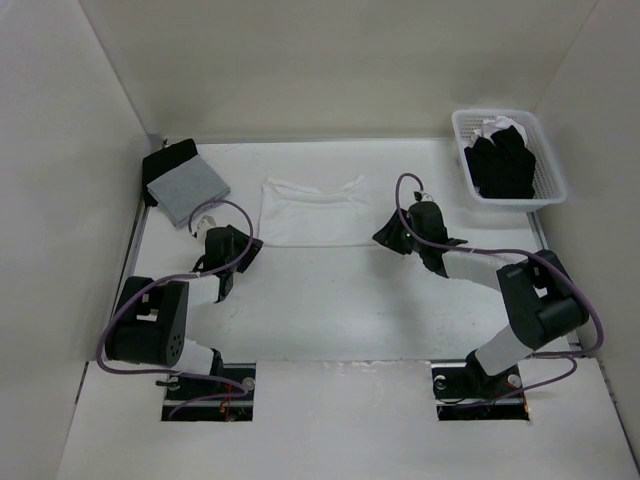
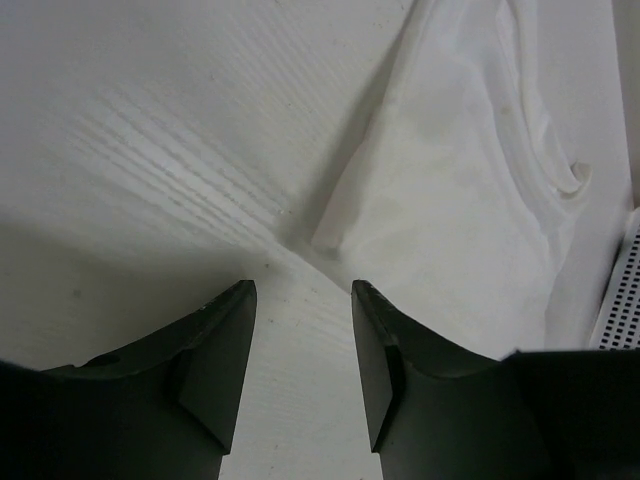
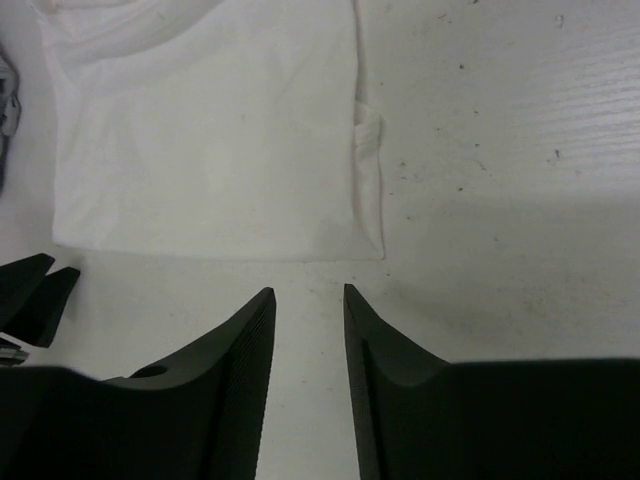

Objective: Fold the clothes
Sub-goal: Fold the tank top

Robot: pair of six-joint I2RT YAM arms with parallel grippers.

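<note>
The T-shirt [image 1: 313,212] lies mid-table as a flat rectangle, sleeves apparently tucked in, while the left gripper [image 2: 300,290] and right gripper [image 3: 308,292] hover open and empty at its near corners; further folding probably remains.

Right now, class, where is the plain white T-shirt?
Top view: the white T-shirt lies mid-table, between the grey square cloth and the white plastic basket.

Bare counter [image 1: 330,300] lies open between the two arms, in front of the white T-shirt [image 1: 312,212]. The left end effector [image 2: 303,290] and right end effector [image 3: 308,292] flank its near corners. A grey cloth [image 1: 186,190] crowds the back left and a white basket [image 1: 552,170] the back right. Walls [image 1: 60,200] close both sides.
</note>
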